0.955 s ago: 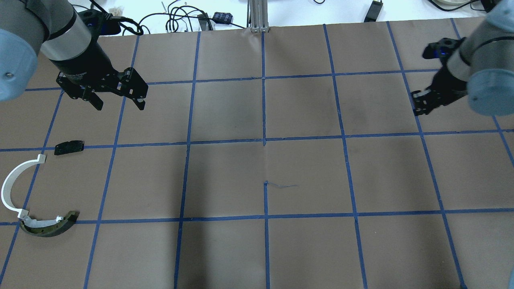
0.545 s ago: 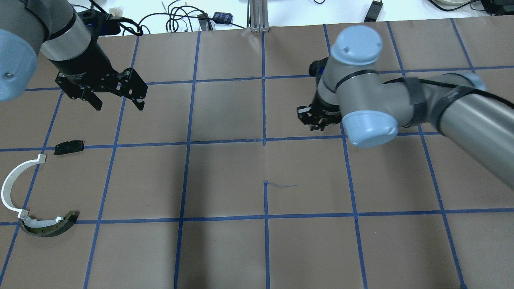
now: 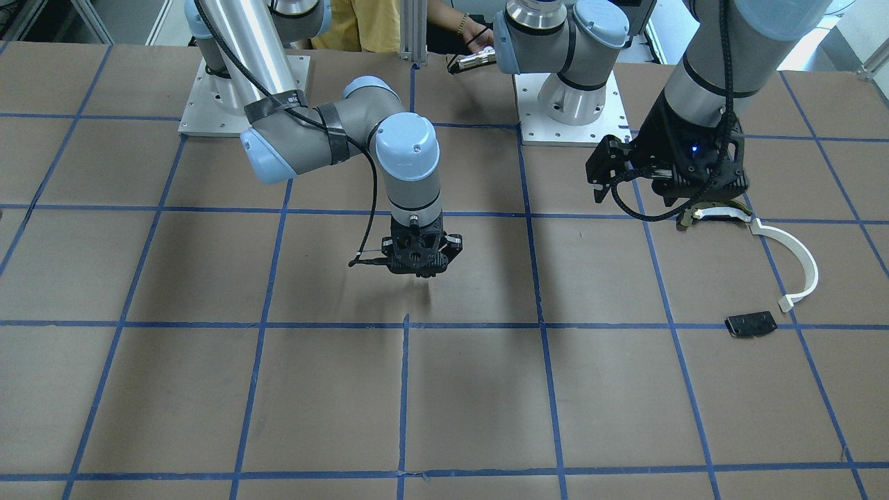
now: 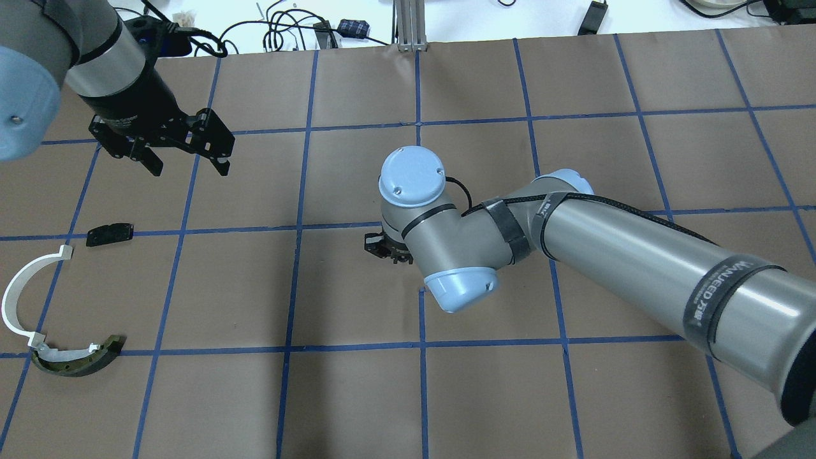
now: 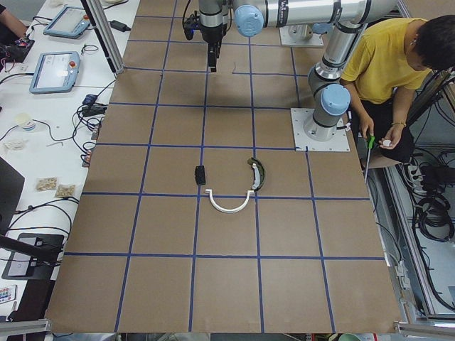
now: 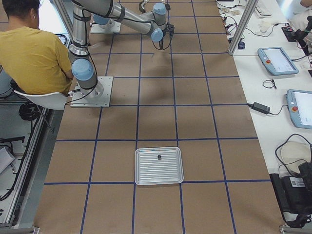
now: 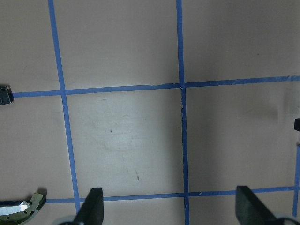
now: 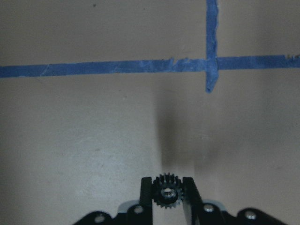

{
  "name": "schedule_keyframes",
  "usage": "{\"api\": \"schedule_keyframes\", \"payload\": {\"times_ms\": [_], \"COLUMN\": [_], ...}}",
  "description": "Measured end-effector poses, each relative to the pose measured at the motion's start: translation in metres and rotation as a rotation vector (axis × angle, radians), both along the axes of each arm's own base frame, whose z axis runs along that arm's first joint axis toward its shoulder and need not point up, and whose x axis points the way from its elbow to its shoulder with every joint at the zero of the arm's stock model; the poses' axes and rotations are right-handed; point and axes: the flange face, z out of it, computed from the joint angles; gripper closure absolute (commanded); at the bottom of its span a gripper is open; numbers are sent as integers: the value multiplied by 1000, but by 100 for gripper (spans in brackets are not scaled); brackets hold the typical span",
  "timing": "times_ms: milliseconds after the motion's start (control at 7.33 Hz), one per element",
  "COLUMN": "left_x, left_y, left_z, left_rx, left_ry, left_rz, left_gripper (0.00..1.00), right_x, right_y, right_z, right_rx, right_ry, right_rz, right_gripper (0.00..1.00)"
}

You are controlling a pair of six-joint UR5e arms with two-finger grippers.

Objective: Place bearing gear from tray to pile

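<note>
Your right arm (image 4: 637,255) is swinging in from the right side of the table (image 4: 484,395) toward its middle. The right gripper (image 4: 386,247) is now hanging over the central grid crossing, while the left arm (image 4: 108,64) is staying put. The bearing gear (image 8: 167,195) is riding between the right fingertips (image 8: 148,192), clear of the table. It is still well apart from the pile at the left end: the white curved strip (image 4: 19,299), the dark arc-shaped piece (image 4: 76,360) lying against its end, and the black plate (image 4: 109,234) nearby. The gear is looking small, rigid and light, probably metal, so it is likely tolerating a firm pinch. Its teeth are giving the pads some bite, and across the toothed rim is the sensible hold. The right fingers are closing only to the gear's width, pinching it. The left gripper (image 4: 189,167) is hanging spread wide near the pile, holding nothing.
</note>
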Motion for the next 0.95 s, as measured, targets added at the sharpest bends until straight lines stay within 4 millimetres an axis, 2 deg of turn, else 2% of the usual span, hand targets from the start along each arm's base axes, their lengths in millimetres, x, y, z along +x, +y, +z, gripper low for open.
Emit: {"api": "schedule_keyframes", "payload": {"times_ms": [136, 273, 409, 545, 682, 818, 955], "left_x": [1, 0, -1, 0, 0, -1, -14], "left_y": [-1, -4, -9, -14, -17, -18, -19], "left_z": [-2, -6, -13, -23, -37, -53, -72], "left_rx": [3, 9, 13, 15, 26, 48, 64], "left_ry": [3, 10, 16, 17, 17, 22, 35], "left_rz": [1, 5, 13, 17, 21, 29, 38], "left_gripper": [0, 0, 0, 0, 0, 0, 0], "right_x": [0, -14, -50, -109, -187, -277, -373], "right_y": [-4, -21, -50, -80, -105, -122, -127], "right_z": [2, 12, 31, 56, 79, 94, 100], "right_rx": [-8, -29, -40, -27, -14, -2, 12], "right_ry": [-3, 0, 18, 38, 57, 74, 87], "right_rz": [9, 44, 103, 132, 165, 204, 229], "right_gripper": [0, 0, 0, 0, 0, 0, 0]}}
